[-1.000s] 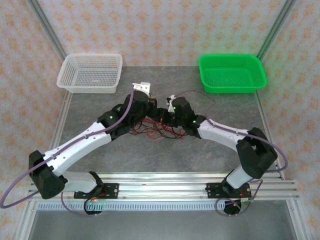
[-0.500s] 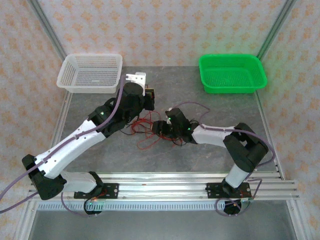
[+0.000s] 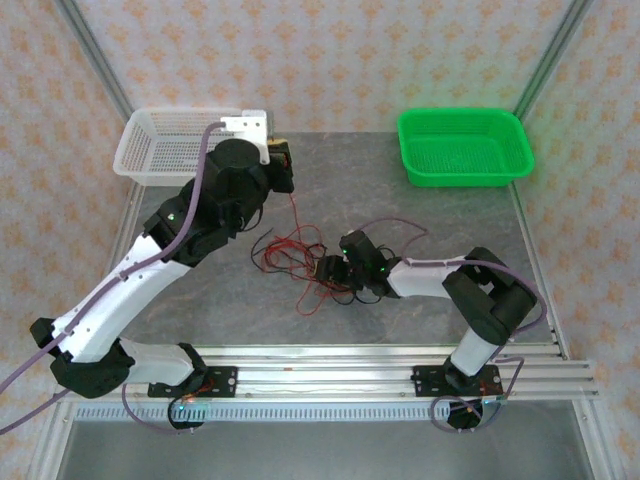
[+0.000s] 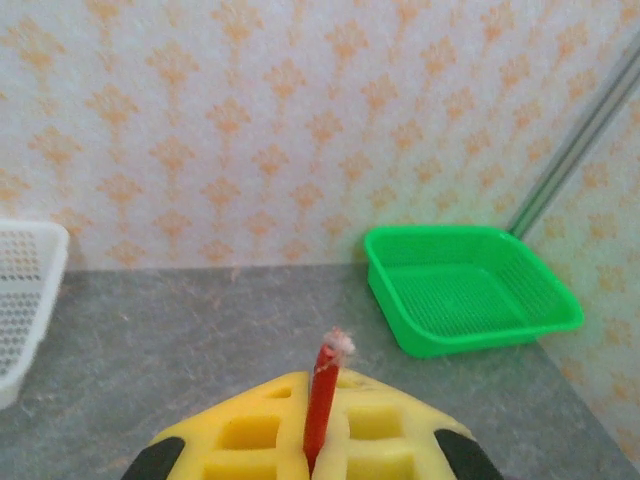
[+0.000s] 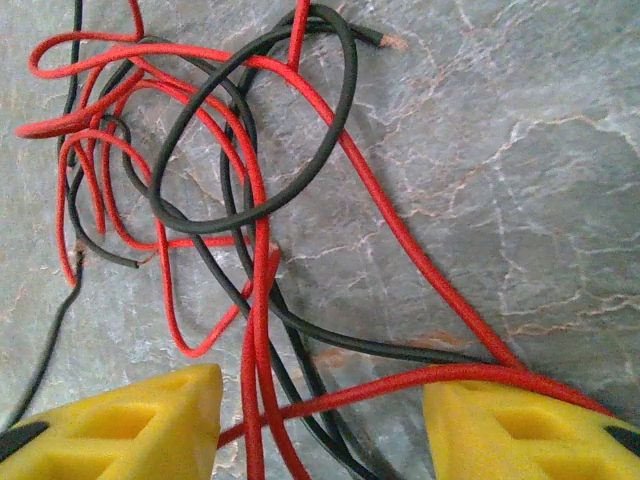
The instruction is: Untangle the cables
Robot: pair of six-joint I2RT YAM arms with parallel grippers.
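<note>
Several red and black cables (image 5: 262, 260) lie looped (left gripper (image 4: 318, 400) pinches one red; right gripper (image 5: 320, 400) spread).

Grey and marble-veined, the table (image 3: 450, 230) carried two mesh baskets along its far edge. A white basket (image 3: 165, 150) sat in the far-left corner and a green basket (image 3: 463, 150) at the far right, well apart from each other. Near the middle lay the cables (image 3: 300, 262), a loose snarl of thin red and black strands spread across the surface between the baskets and the near edge, touching neither basket. Seen close in the right wrist view, black strands looped over and under red ones, and one frayed tip rested on bare tabletop. A metal rail (image 3: 320, 362) ran left to right along the near edge.
</note>
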